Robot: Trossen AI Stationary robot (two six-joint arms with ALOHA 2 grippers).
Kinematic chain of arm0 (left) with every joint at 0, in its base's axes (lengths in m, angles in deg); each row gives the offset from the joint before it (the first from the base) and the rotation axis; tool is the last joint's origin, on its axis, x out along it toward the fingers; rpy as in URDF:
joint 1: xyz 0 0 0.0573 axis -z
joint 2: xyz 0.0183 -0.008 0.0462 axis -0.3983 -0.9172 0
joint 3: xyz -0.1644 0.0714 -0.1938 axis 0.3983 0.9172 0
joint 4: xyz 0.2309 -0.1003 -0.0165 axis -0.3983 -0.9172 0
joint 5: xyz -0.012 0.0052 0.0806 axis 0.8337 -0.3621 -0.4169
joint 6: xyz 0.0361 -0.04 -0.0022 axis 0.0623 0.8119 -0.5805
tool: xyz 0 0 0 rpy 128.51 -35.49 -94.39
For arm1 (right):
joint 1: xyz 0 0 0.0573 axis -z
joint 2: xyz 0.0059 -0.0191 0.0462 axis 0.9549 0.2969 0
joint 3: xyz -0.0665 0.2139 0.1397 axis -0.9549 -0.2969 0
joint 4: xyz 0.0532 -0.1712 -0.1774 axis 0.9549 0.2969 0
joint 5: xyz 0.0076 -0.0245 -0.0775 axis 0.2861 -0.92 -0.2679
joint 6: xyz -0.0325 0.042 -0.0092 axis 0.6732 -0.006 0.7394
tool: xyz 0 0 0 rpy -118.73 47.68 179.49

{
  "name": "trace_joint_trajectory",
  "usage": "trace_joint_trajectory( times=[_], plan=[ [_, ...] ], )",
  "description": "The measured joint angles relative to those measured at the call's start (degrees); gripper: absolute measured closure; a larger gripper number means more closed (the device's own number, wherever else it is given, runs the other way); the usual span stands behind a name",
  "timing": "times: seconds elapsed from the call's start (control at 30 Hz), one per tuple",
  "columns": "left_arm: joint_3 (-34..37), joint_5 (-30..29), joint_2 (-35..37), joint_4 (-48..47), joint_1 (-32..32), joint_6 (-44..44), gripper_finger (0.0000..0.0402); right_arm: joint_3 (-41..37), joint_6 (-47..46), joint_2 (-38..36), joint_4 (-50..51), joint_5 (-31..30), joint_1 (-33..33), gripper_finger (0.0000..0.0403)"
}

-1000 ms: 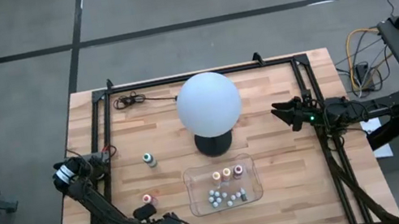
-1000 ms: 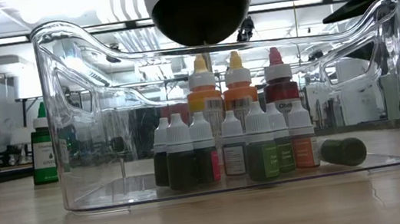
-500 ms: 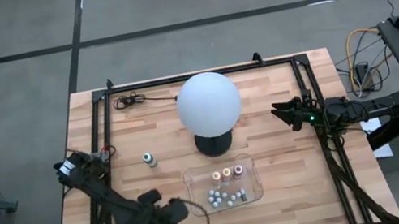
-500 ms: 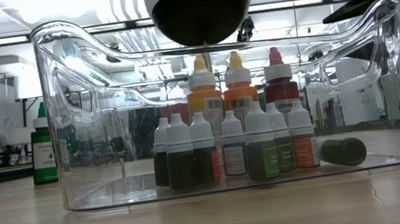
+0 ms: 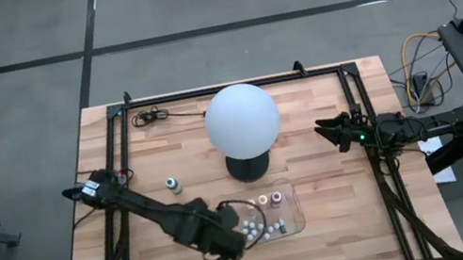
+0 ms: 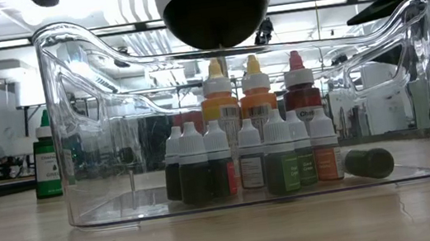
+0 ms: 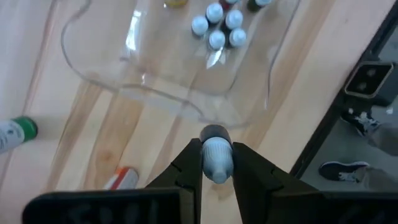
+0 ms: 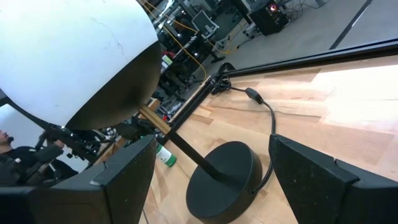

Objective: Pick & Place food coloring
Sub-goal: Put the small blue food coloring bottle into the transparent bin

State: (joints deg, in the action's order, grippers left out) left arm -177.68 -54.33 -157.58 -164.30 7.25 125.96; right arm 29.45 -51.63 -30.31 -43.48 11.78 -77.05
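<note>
left end effector (image 7: 216,163) grips 1 bottle (image 7: 216,160) — tray (image 6: 81,113): 13 bottles | right end effector (image 8: 208,171) open

You see most food coloring bottles (image 6: 254,161) standing upright inside the clear tray (image 6: 73,114), one lying on its side. One white-capped bottle (image 7: 216,154) sits clamped between the left jaws; a green one (image 5: 173,186) stands apart.

The high view looks straight down on the whole table (image 5: 120,150). The low view sits at tabletop height, close against the clear tray (image 6: 73,114). All 4 views share either tray or globe lamp (image 5: 242,118).
</note>
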Motion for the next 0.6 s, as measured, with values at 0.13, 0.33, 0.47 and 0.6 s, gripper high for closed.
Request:
trace_joint_trajectory(
  times=[0.13, 0.33, 0.47, 0.6],
  plan=[
    [-2.0, 0.1, -2.2, 0.0, -1.3, -1.8, 0.0360, 0.0, 0.0, 0.0, 0.0, 0.0, 0.0, 0.0101],
    [-5.3, 0.0, -6.1, 0.2, -2.8, -4.1, 0.0362, 0.0, 0.0, 0.0, 0.0, 0.0, 0.0, 0.0101],
    [-7.1, 0.0, -8.6, 0.7, -3.5, -4.5, 0.0363, 0.0, 0.0, 0.0, 0.0, 0.0, 0.0, 0.0101],
    [-8.9, -1.0, -11.4, 1.0, -4.1, -4.9, 0.0364, 0.0, 0.0, 0.0, 0.0, 0.0, 0.0, 0.0101]
  ],
)
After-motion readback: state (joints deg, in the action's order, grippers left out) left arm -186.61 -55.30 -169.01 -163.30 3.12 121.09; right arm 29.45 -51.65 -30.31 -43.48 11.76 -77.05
